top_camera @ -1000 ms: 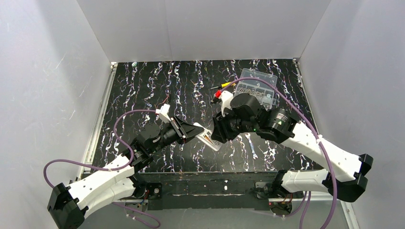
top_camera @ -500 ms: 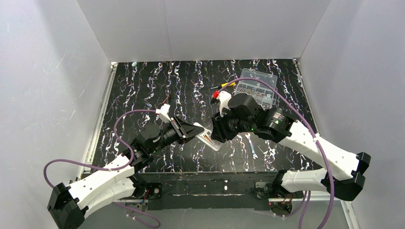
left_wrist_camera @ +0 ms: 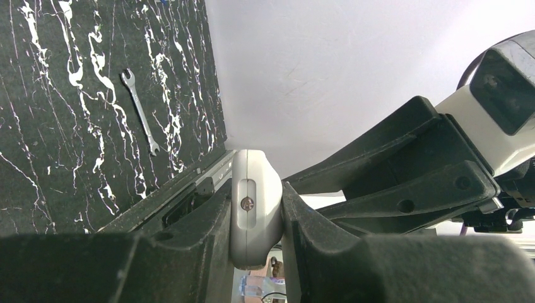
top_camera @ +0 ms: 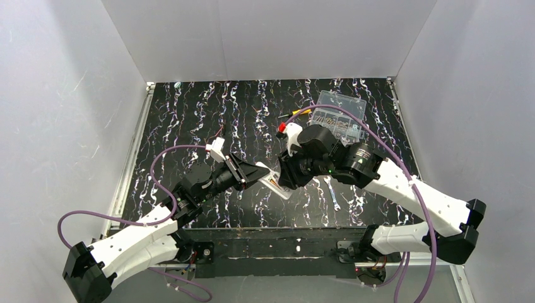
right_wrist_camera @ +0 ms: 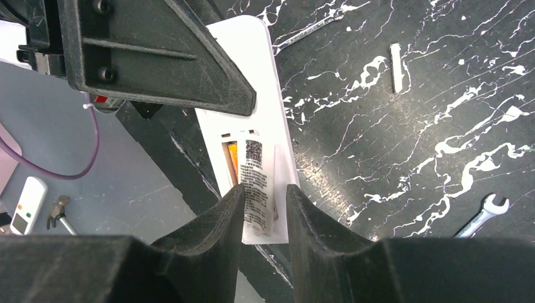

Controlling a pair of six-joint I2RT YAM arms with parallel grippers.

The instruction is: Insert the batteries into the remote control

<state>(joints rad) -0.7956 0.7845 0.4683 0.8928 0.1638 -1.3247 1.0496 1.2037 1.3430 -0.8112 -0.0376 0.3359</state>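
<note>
My left gripper (top_camera: 262, 173) is shut on one end of the white remote control (top_camera: 276, 184) and holds it above the table's near edge. In the left wrist view that end (left_wrist_camera: 254, 214) is pinched between the fingers. The right wrist view shows the remote's (right_wrist_camera: 252, 69) open back. A battery with a white printed label (right_wrist_camera: 254, 183) lies in the recess, with an orange strip (right_wrist_camera: 233, 161) beside it. My right gripper (right_wrist_camera: 265, 189) straddles the battery's near end. Its left finger touches the battery and a thin gap shows at the right finger.
A small wrench (top_camera: 332, 192) lies on the black marbled table right of the remote. A clear compartment box (top_camera: 340, 117) and a yellow-handled screwdriver (top_camera: 296, 113) sit at the back right. A pale stub (right_wrist_camera: 395, 66) lies on the table beyond the remote.
The right arm has shifted slightly left toward the remote, and its jaws have narrowed. The left arm and the remote have not moved.
</note>
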